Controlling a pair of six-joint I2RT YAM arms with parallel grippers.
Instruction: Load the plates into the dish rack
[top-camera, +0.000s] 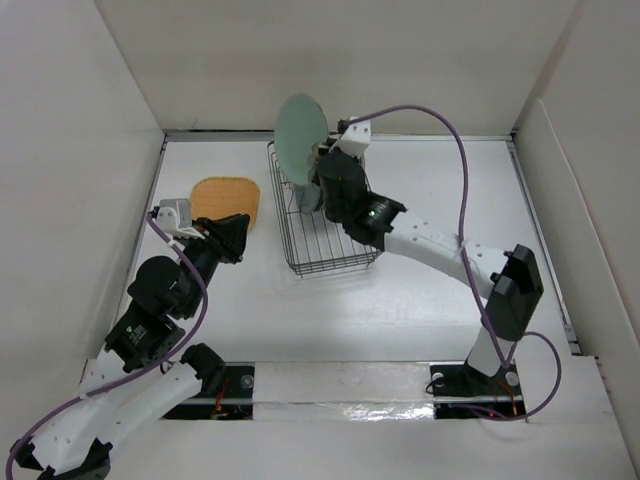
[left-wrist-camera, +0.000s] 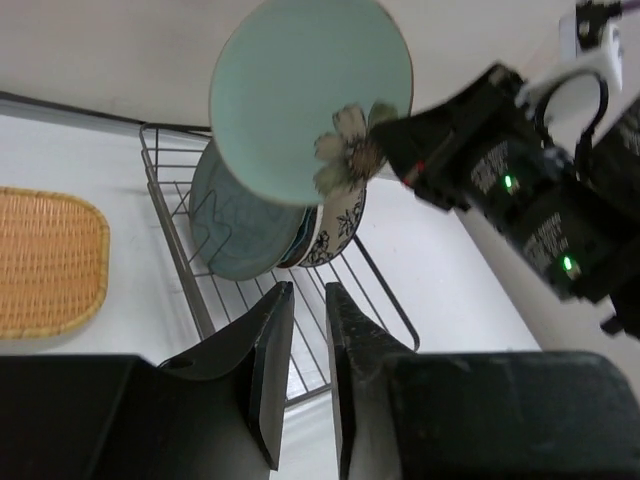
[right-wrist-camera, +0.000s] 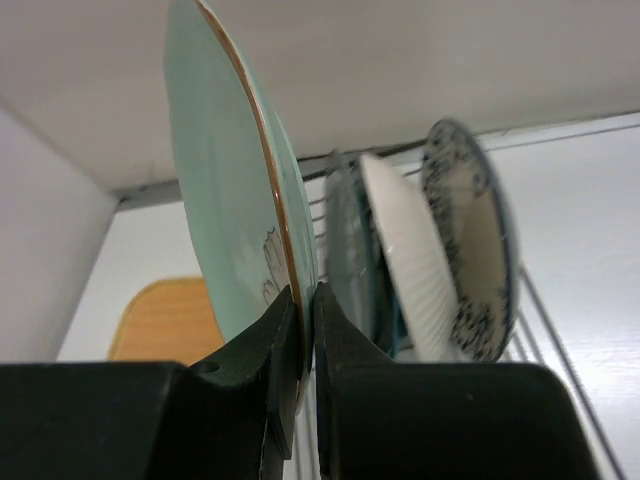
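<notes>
Right gripper (right-wrist-camera: 303, 295) is clamped on the lower rim of the pale mint plate with the flower (right-wrist-camera: 215, 200). The plate is held upright on edge, and in the overhead view it hangs over the far end of the dish rack (top-camera: 320, 245), just above centre of the frame. Below it in the rack we see plates standing on edge. The left wrist view shows a teal one (left-wrist-camera: 235, 225) and the white one with blue pattern (left-wrist-camera: 340, 225) leaning together. The right wrist view shows a white ribbed face (right-wrist-camera: 410, 260) between them. It may be a third plate's underside, but it is too blurred for us to be sure.

At left of centre in the overhead view, the orange rounded-square woven mat (top-camera: 227, 200) lies flat on the white table (top-camera: 420, 310), beside the rack. The left gripper (left-wrist-camera: 305, 290) sits just below that mat. Its fingers are drawn nearly together, with only a thin gap and nothing between them.
</notes>
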